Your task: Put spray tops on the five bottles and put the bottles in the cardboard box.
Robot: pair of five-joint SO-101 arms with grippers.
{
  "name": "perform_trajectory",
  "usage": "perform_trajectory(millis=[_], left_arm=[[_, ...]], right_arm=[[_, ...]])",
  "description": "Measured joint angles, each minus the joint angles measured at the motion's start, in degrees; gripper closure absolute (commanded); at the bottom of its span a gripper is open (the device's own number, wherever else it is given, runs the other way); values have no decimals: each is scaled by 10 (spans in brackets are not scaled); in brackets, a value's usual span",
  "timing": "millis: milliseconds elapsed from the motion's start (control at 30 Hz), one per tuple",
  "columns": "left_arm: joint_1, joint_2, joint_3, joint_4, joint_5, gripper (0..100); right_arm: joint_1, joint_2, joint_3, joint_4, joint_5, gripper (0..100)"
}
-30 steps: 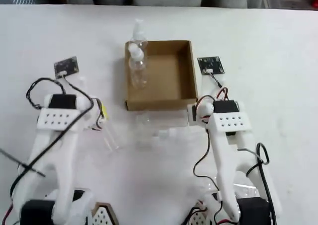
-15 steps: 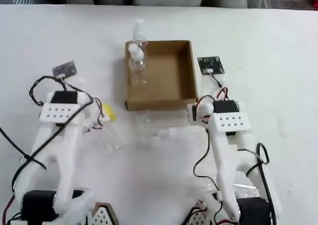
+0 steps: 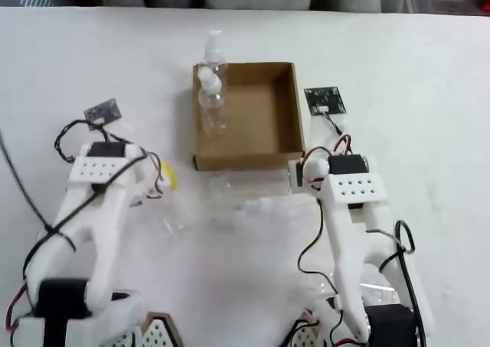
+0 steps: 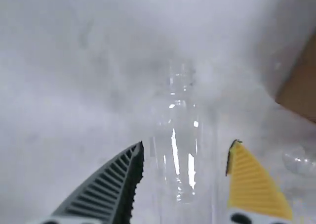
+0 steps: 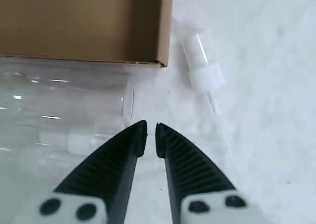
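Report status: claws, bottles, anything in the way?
Left claw open, straddling a clear bottle lying on the table. Right claw shut, empty, near a loose spray top by the cardboard box corner. More bottles lying along the box front.

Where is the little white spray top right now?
In the right wrist view, the white spray top lies on the table beside a corner of the cardboard box, just past the right gripper.

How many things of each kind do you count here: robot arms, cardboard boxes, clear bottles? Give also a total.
Robot arms: 2
Cardboard box: 1
Clear bottles: 5, as far as I can tell: 2 at the box's left wall, 3 lying in front of it
Total: 8
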Motion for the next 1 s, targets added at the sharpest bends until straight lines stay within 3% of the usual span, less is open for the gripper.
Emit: perform_trajectory(millis=[233, 500, 1000], left_arm=[[-1, 102, -33, -3, 11, 732], [-29, 107, -42, -30, 16, 729], [-22, 107, 0, -76, 14, 727]], right_arm=[[0, 0, 0, 0, 0, 982], [0, 0, 0, 0, 0, 982], [0, 0, 0, 0, 0, 982]])
